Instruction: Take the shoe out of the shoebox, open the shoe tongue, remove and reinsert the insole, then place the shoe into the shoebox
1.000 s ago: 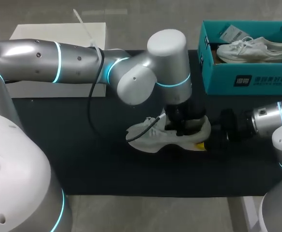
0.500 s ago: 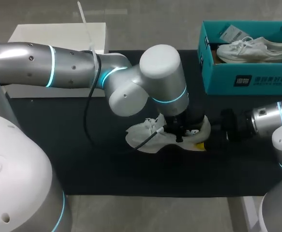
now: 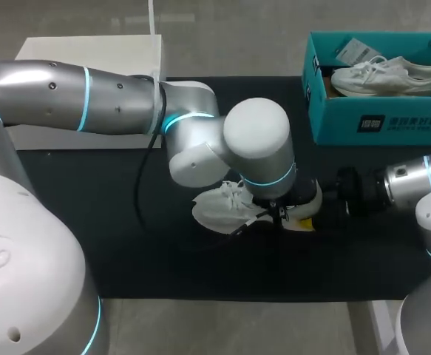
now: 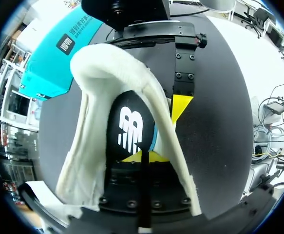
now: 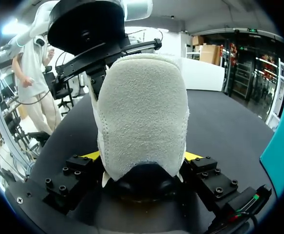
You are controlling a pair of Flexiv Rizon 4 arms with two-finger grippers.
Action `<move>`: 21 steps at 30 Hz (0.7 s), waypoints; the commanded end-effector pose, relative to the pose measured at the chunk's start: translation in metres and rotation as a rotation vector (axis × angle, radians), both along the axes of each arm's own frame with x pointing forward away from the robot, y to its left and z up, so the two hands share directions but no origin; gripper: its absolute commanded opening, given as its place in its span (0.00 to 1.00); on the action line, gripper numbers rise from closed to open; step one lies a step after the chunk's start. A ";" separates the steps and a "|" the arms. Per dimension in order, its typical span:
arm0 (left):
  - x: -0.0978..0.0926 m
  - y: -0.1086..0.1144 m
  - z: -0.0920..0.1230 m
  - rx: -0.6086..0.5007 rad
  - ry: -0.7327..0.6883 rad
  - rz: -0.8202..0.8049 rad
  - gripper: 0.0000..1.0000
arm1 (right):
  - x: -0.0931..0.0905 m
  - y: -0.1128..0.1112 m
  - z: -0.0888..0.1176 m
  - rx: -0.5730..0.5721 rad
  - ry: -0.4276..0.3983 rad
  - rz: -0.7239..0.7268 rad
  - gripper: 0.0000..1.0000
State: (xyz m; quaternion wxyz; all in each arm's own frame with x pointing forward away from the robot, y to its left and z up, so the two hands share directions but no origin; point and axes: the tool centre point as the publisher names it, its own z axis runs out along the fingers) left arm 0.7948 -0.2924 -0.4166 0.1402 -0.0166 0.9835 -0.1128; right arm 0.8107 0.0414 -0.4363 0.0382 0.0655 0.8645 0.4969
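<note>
The left arm has swung its wrist farther over the shoe, covering more of it than a second ago, while the shoe stays put on the black mat, outside the shoebox and near its front corner. The right gripper clamps the heel, a yellow tip pressed to each side, and the left gripper is sunk into the shoe's opening, just short of the black insole. The arm hides the shoe's middle from above, and the left gripper is nearly closed.
</note>
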 end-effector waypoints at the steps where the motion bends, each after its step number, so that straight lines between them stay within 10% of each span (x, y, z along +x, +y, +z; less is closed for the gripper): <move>1: 0.010 -0.018 -0.069 0.001 -0.027 0.014 0.00 | 0.000 0.004 -0.002 -0.001 0.000 -0.002 0.00; 21: 0.005 0.001 -0.014 -0.207 0.075 0.010 0.00 | 0.000 0.004 -0.002 -0.001 0.000 -0.002 0.00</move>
